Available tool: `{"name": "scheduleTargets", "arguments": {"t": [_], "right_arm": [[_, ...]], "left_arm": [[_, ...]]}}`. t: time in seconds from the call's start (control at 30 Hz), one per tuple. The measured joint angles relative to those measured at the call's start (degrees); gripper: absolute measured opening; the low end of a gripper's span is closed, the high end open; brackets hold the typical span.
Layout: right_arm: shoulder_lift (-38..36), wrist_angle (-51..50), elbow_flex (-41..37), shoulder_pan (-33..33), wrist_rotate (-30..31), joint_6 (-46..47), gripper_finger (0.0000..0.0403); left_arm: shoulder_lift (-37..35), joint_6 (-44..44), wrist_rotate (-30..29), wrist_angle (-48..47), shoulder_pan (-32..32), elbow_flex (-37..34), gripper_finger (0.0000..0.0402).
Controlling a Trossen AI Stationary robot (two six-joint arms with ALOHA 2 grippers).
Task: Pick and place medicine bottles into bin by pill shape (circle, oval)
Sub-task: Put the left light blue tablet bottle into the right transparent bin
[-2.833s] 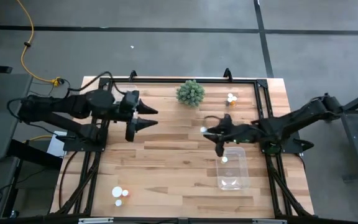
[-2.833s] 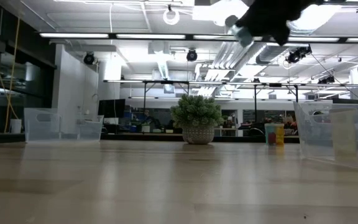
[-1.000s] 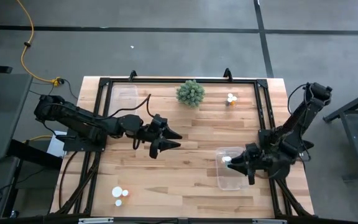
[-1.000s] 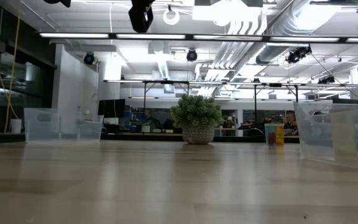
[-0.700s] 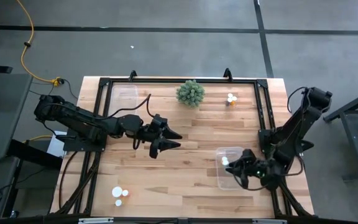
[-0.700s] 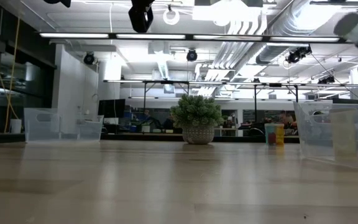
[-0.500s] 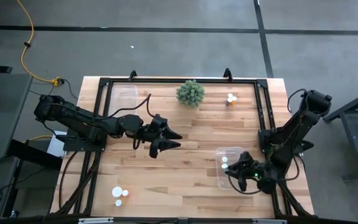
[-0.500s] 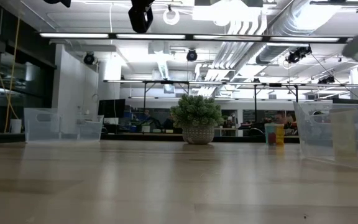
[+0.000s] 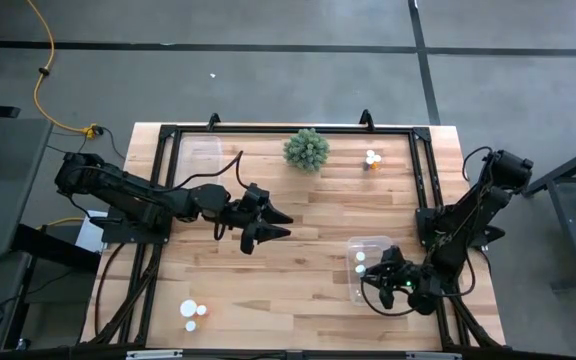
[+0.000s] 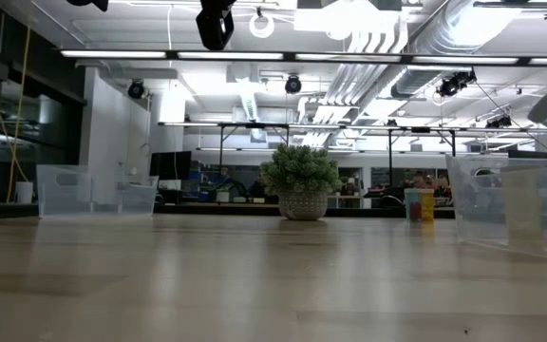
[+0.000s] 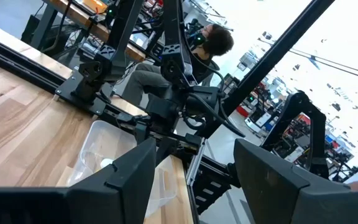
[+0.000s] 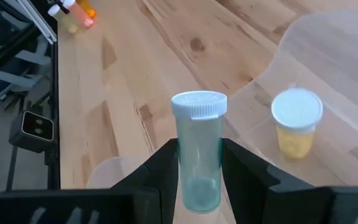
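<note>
Right gripper [image 12: 197, 171] pinches a small clear plastic medicine bottle with white cap [image 12: 197, 149] by its lower body, over the clear plastic bin [image 9: 358, 247] at the table's right side. Looks light, rigid and smooth, so likely slippery; a mid-body hold seems safest. A yellow-filled white-capped bottle [image 12: 296, 127] already stands in the bin, just beside the drop spot, and could get knocked. Left gripper [image 9: 268, 226] hovers mid-table, fingers spread, empty. Spiky green plant ball [image 9: 307, 149], more bottles at the far edge [image 9: 371, 159] and near-left corner [image 9: 194, 314], all well apart.
</note>
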Motion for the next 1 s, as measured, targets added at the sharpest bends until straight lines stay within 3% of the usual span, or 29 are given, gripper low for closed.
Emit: {"name": "scheduleTargets", "arguments": {"t": [0.33,0.53,0.73,1.0], "right_arm": [[0.02,0.20,0.00,0.00,1.28,0.05,0.0103],[-1.64,4.12,0.00,-0.02,4.32,-1.27,0.0103],[-7.41,10.64,0.00,-0.80,13.17,-11.74,0.0103],[-12.55,20.17,0.00,-7.69,11.54,-31.97,0.0103]], "left_arm": [[1.98,0.56,-1.90,-0.54,-0.02,0.66,0.0204],[6.87,9.15,0.46,-6.70,-0.82,8.34,0.0204],[12.25,17.38,1.66,-12.36,-1.01,16.77,0.0204],[20.25,23.81,5.31,-12.60,-0.27,24.13,0.0198]]}}
